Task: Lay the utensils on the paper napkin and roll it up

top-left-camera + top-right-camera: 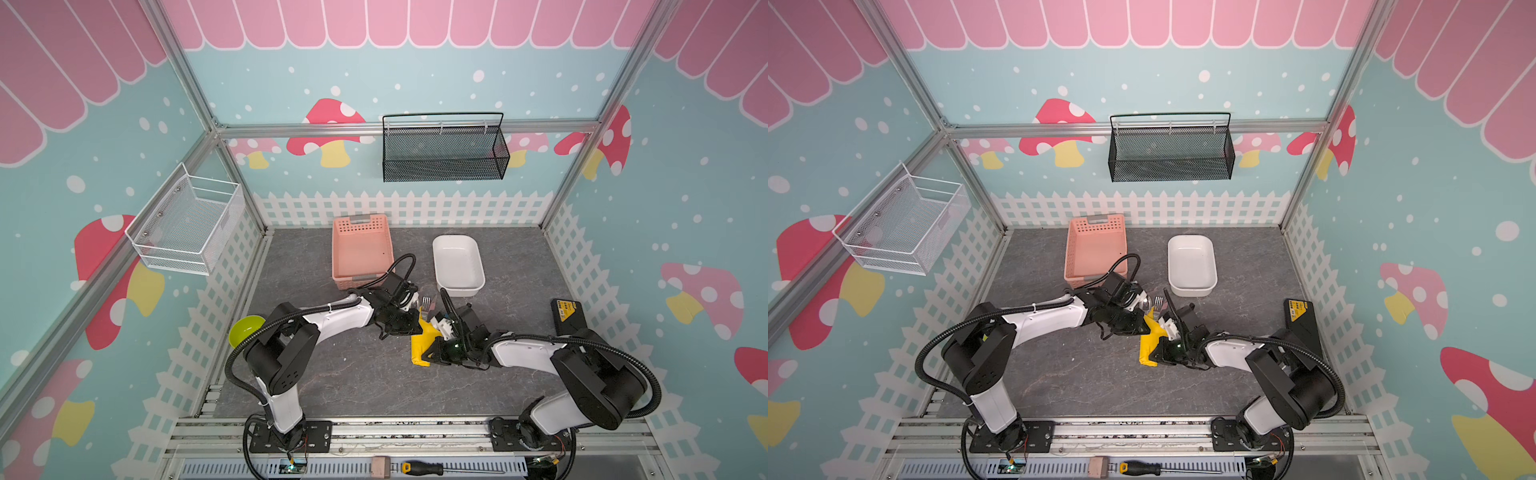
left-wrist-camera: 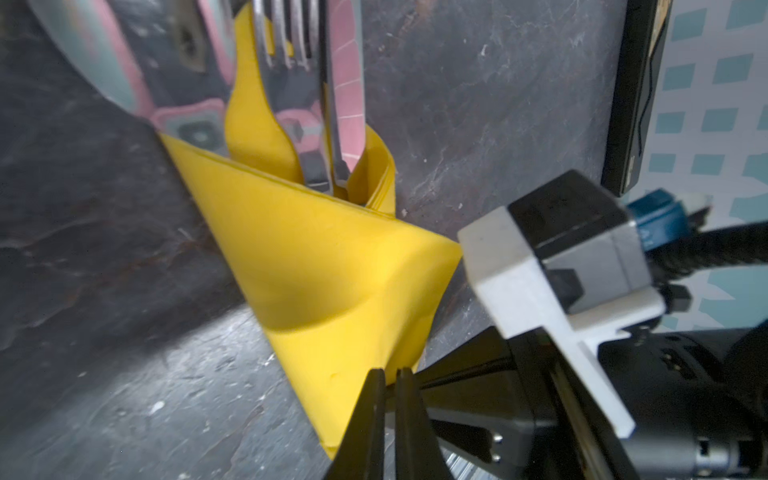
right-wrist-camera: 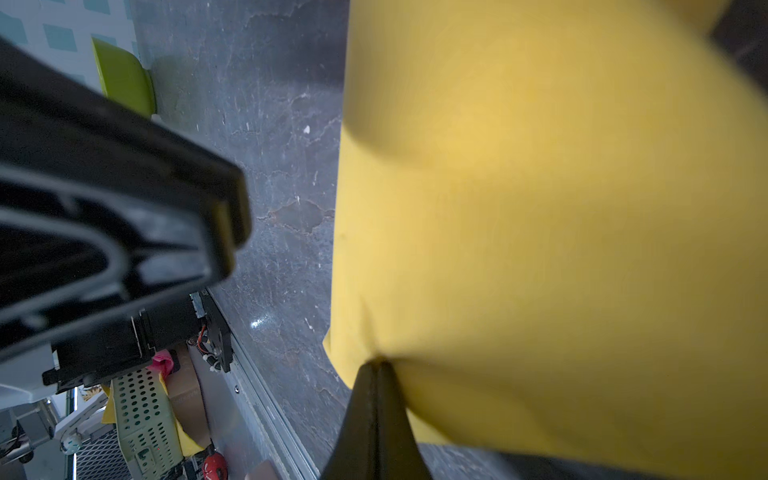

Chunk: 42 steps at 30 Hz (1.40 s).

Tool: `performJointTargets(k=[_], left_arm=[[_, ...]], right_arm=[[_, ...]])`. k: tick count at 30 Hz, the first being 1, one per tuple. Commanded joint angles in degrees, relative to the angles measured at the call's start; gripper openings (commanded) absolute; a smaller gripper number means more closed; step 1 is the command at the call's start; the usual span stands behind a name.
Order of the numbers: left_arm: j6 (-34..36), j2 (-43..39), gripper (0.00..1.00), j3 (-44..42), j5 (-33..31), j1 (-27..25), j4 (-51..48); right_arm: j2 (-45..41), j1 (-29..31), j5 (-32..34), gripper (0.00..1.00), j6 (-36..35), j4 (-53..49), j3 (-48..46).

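In both top views the napkin (image 1: 420,347) (image 1: 1149,347) lies on the counter (image 1: 332,382) a little below the middle of the frame. It is wrapped into a loose yellow bundle between the two arms. The utensils stick out of its upper end: the fork (image 1: 426,302) (image 1: 1158,302) shows its tines, with the spoon (image 1: 1145,303) just left of it.

In the left wrist view the napkin (image 2: 316,270) forms an open cone across the centre. The spoon (image 2: 124,54), fork (image 2: 286,41) and knife (image 2: 347,83) rise from its mouth toward the top edge, with their handles hidden inside the paper.

The left tool (image 2: 390,386) is at the bottom centre of that view. Its tips are almost together with only a thin slit between them, and the napkin's lower edge sits in that slit.

In the right wrist view the napkin (image 3: 540,249) fills the right half of the frame. The right tool (image 3: 377,368), at the bottom centre, has its tips pressed together on a puckered fold of the paper.

In a top view the basket (image 1: 361,249) and the dish (image 1: 457,266) stand above the bundle, apart from it. The bowl (image 1: 245,332) is at the counter's left edge.
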Motion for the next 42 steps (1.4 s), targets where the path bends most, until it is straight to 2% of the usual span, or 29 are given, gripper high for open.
performJointTargets(k=[1, 12, 18, 26, 33, 42], left_arm=[[0.5, 2.6, 0.09, 1.7, 1.9, -1.2, -0.9], [2.1, 8.4, 0.06, 1.2, 2.3, -1.5, -0.8], [2.5, 9.0, 0.06, 0.8, 2.2, -1.5, -0.8], [2.6, 9.3, 0.06, 1.1, 2.3, -1.5, -0.9], [2.7, 9.3, 0.06, 1.3, 2.4, -1.5, -0.9], [2.5, 9.2, 0.06, 1.5, 2.3, -1.5, -0.8]], right_arm=[[0.9, 1.2, 2.7, 0.00, 0.2, -7.5, -2.7], [-2.6, 1.1, 4.9, 0.01, 1.4, -8.6, -2.1], [-9.1, -1.5, 6.7, 0.18, 3.3, -9.6, -1.6], [-14.6, -9.7, 6.5, 0.36, 2.8, -9.3, -3.9], [-8.0, -14.6, -1.9, 0.43, 3.7, 1.3, -4.9], [0.7, -15.6, -8.5, 0.36, 7.5, 17.6, -6.1]])
